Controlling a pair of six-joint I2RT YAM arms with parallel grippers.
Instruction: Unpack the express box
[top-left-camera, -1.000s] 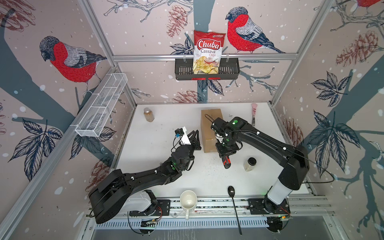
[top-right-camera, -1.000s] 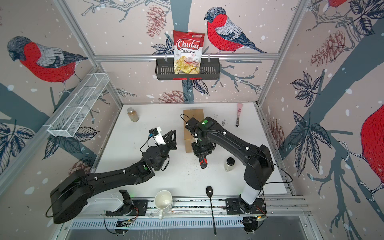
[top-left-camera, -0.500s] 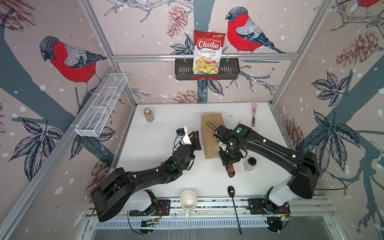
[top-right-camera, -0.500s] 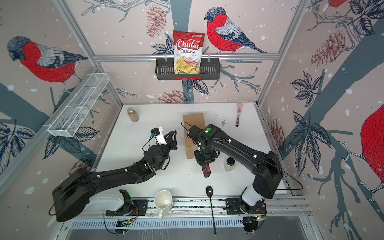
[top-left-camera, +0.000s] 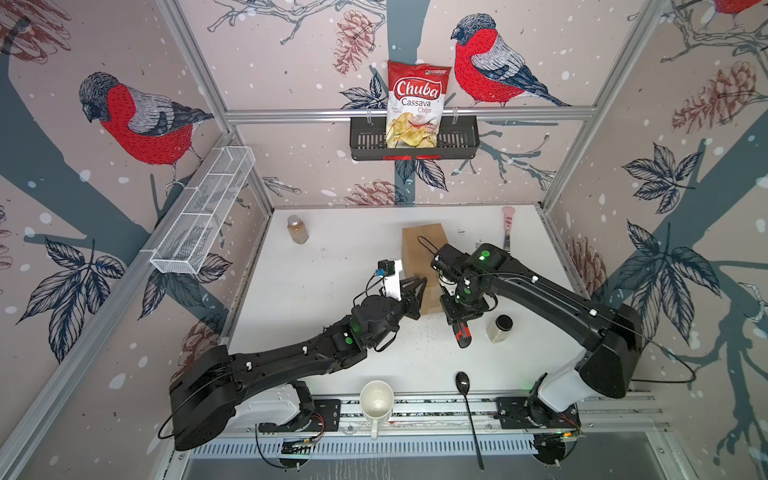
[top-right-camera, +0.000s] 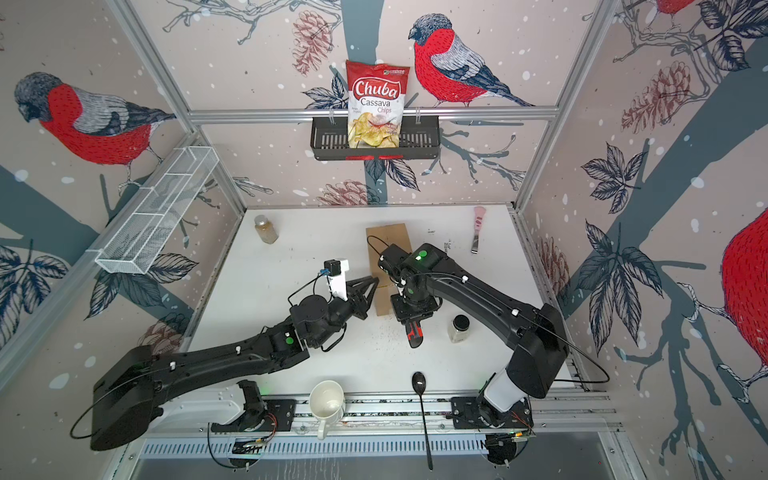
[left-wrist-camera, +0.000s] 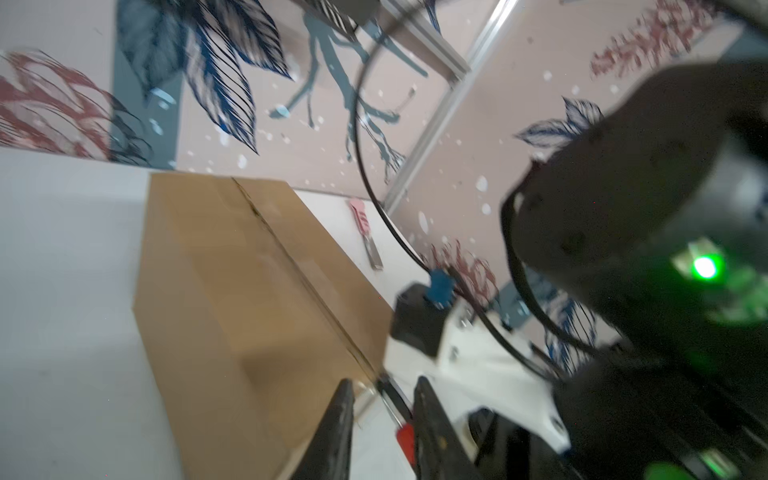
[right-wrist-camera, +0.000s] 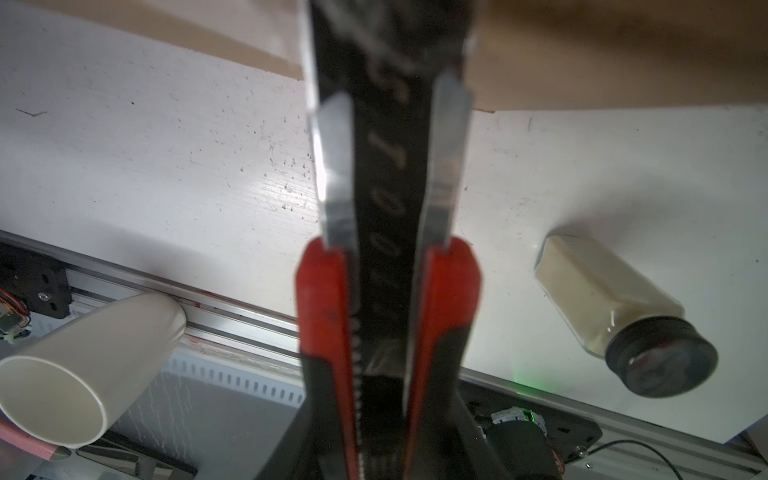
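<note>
Looking down on the white table (top-left-camera: 332, 257), we find the express box (top-left-camera: 422, 245) near its middle, flaps closed. Its long axis runs from the front rail toward the back wall, and the left wrist view shows the top seam running the same way.

Both claws sit at the box's near end, so the carton stretches away from them toward the back wall. The left gripper (left-wrist-camera: 383, 380) is at the near left corner with its jaws a narrow gap apart. We see nothing clamped between them and cannot tell whether a finger touches the cardboard. The right gripper (top-left-camera: 459, 322) is just off the near right corner, clamped on a red-and-black utility knife (top-left-camera: 462, 338) whose red tail points toward the front rail, away from the box. The blade end is hidden from us.

We judge that the coming move turns on this: the knife arm is close beside the seam's near end, and a cut would travel along the long axis, away from the rail.

Counting:
- one box
- one utility knife
- one cream mug (top-left-camera: 376, 401)
- one black spoon (top-left-camera: 463, 382)
- two jars, one pale-filled (top-left-camera: 498, 328) just beside the knife and one brown-filled (top-left-camera: 298, 228) far left
- one pink-handled scraper (top-left-camera: 508, 224)
- one chips bag (top-left-camera: 415, 104) in a black basket (top-left-camera: 461, 137)
- one white wire basket (top-left-camera: 199, 216)
</note>
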